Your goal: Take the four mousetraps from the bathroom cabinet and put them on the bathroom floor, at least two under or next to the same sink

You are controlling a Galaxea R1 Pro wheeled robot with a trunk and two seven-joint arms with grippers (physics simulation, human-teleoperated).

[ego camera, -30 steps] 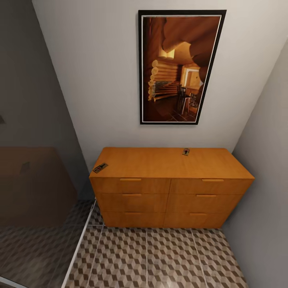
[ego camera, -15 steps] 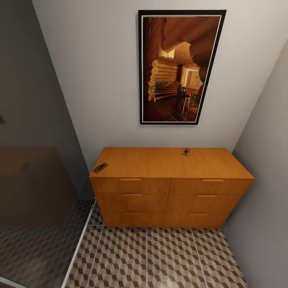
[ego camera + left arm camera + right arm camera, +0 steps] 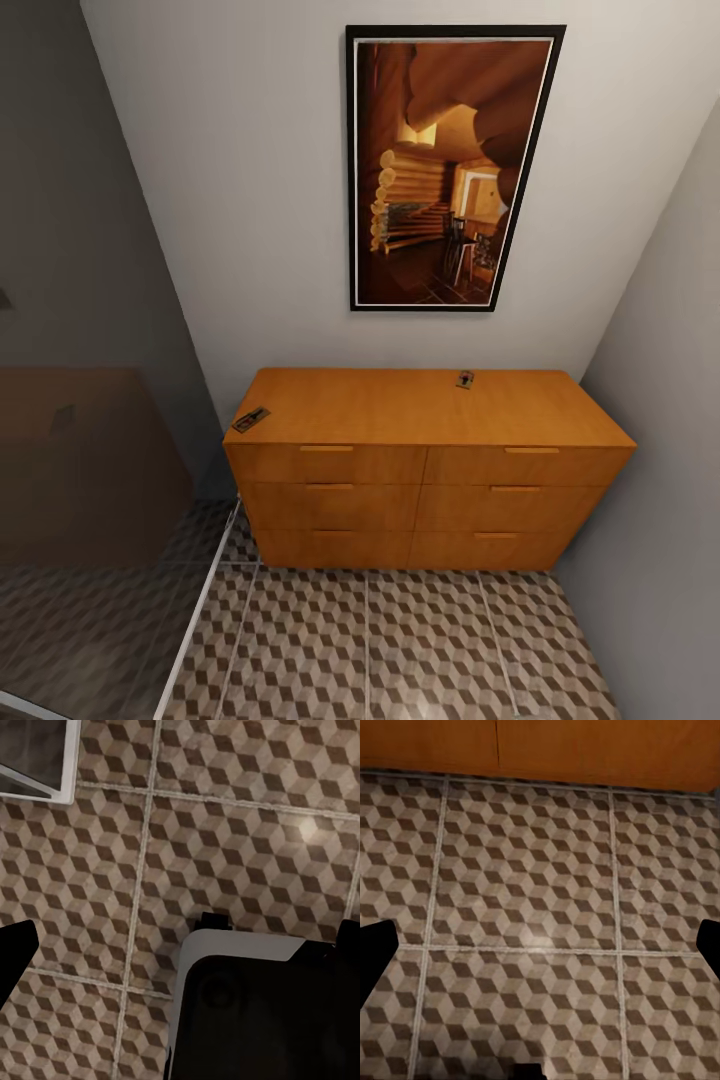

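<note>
The cabinet (image 3: pixel 425 465), a low orange-brown chest with six drawer fronts, stands against the back wall in the head view. Two mousetraps lie on its top: one (image 3: pixel 250 419) at the front left corner, another (image 3: pixel 465 379) near the back edge, right of centre. All drawers are closed. The cube-patterned bathroom floor (image 3: pixel 400 640) spreads in front of it. My left gripper (image 3: pixel 184 937) hangs open over the floor tiles, nothing between its fingers. My right gripper (image 3: pixel 545 937) is open too, above the floor (image 3: pixel 540 885) by the cabinet's base (image 3: pixel 585 750).
A framed picture (image 3: pixel 450 165) hangs above the cabinet. A glass shower screen (image 3: pixel 90 480) with a white frame (image 3: pixel 200 620) bounds the left side. A grey wall (image 3: pixel 660 450) closes the right. My own white and black base (image 3: pixel 255 1012) sits under the left wrist.
</note>
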